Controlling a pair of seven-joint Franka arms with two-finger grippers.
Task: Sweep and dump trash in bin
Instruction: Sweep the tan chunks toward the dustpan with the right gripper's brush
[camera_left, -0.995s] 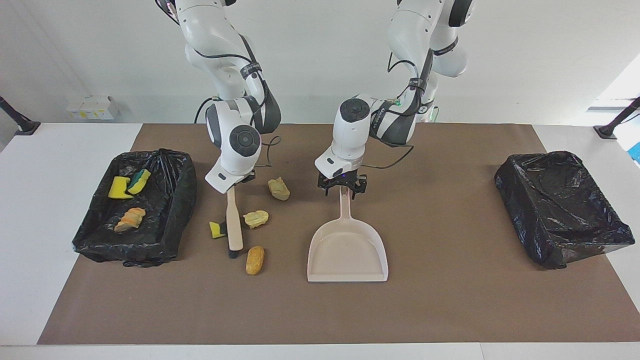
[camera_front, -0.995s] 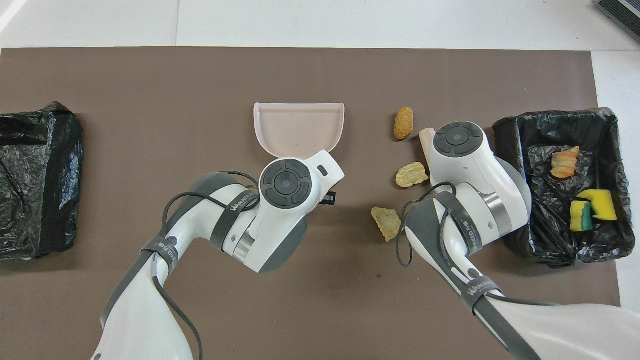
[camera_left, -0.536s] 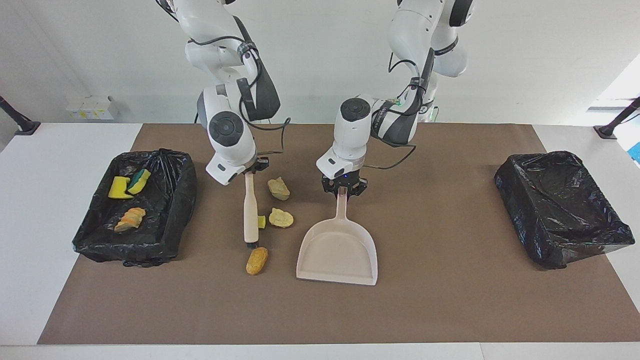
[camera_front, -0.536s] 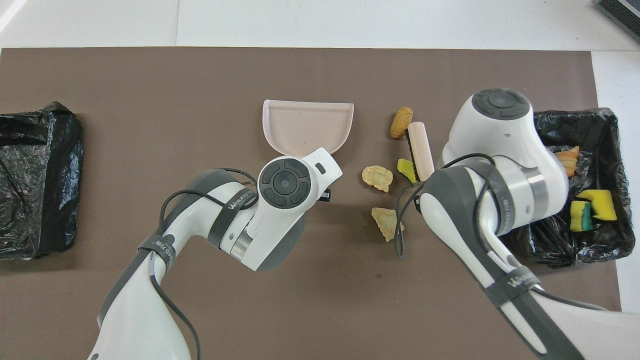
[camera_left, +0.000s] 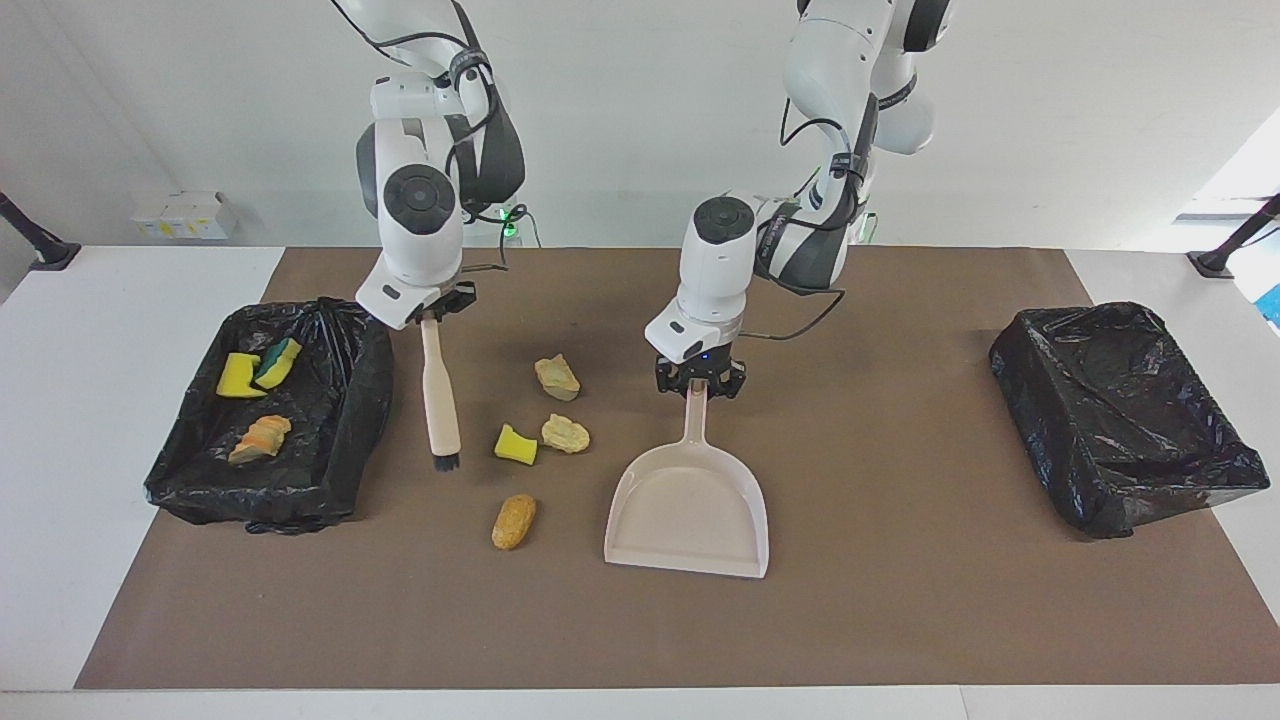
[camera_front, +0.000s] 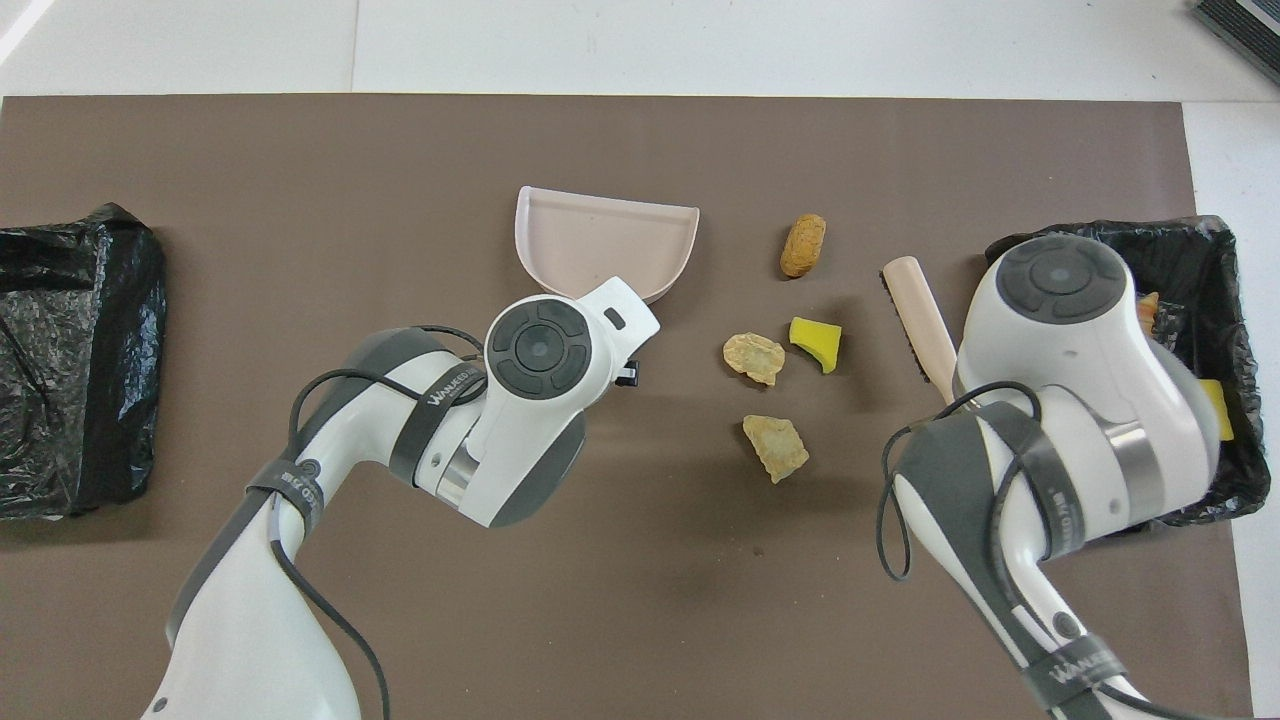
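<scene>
In the facing view, the right gripper (camera_left: 437, 303) is holding a brush (camera_left: 441, 400) by its handle, bristles hanging down just above the brown mat (camera_left: 900, 600), between a black-lined bin (camera_left: 345, 470) at the right arm's end of the table and the loose trash. The left gripper (camera_left: 699, 381) is clamped on the handle of a beige dustpan (camera_left: 688, 512), which is resting on the mat with its mouth pointing away from the robots. Four scraps are lying on the mat beside the dustpan: a pale chunk (camera_left: 557, 377), a second pale chunk (camera_left: 565, 433) just beside a yellow sponge piece (camera_left: 516, 444), and an orange-brown lump (camera_left: 512, 521) farthest from the robots. Three pieces are already sitting in that bin: a yellow and green sponge pair (camera_left: 255, 371) and an orange-striped lump (camera_left: 260, 438). A second black-lined bin (camera_left: 1125, 415) at the left arm's end is holding no scraps that show. So the job appears roughly half done, with four scraps left to sweep and dump. In the overhead view, the same four scraps (camera_front: 790, 345) are lying between the dustpan (camera_front: 600, 235) and the brush (camera_front: 918, 315), none inside the pan. White lettering is showing on the arms' black bands, but it cannot be read with confidence.
</scene>
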